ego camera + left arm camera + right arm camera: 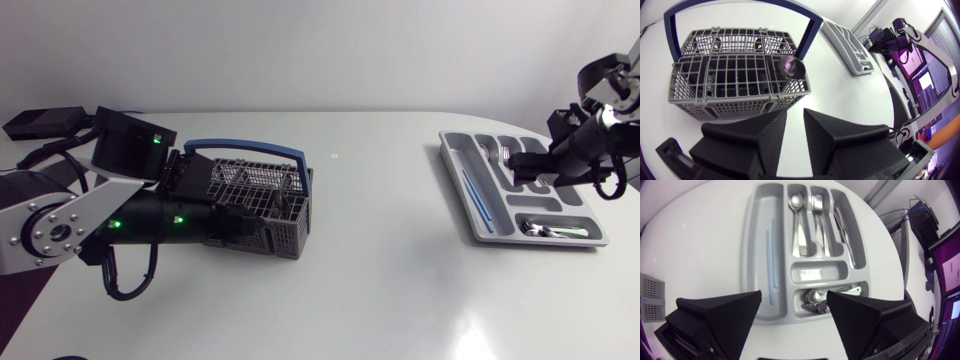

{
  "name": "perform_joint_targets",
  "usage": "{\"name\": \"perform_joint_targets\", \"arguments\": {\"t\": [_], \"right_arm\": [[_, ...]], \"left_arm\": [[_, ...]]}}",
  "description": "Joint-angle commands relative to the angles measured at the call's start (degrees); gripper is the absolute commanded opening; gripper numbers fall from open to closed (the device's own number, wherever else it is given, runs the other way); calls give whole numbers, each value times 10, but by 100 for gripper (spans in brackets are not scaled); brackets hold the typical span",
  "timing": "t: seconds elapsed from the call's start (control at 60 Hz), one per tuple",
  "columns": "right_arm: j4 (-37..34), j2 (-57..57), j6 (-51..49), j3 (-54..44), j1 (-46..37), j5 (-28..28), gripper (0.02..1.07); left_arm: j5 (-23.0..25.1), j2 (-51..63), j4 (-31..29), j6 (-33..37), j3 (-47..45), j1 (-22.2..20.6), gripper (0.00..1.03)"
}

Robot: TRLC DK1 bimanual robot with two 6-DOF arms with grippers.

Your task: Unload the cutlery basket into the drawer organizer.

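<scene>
A grey wire cutlery basket with a blue handle stands at the table's left. My left gripper sits just short of the basket, its fingers a narrow gap apart with nothing between them. One spoon bowl pokes up inside the basket. The grey drawer organizer lies at the right. My right gripper hovers open above its near end. A spoon, a fork, a knife, blue straws and small spoons lie in its compartments.
My left arm lies along the table's left side, against the basket. A wide stretch of white table separates basket and organizer. One small middle compartment of the organizer holds nothing.
</scene>
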Motion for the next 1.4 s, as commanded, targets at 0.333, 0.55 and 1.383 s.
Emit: {"name": "perform_joint_targets", "arguments": {"t": [0.333,0.55,1.383], "right_arm": [[-108,-99,64,30,138,-185,101],[-98,-105,93,14,227,-235,101],[61,-76,165,-64,484,-139,100]], "left_arm": [[-10,-8,-17,-32,28,4,28],[-15,-4,-14,-44,25,5,28],[-14,24,0,-91,31,24,28]]}}
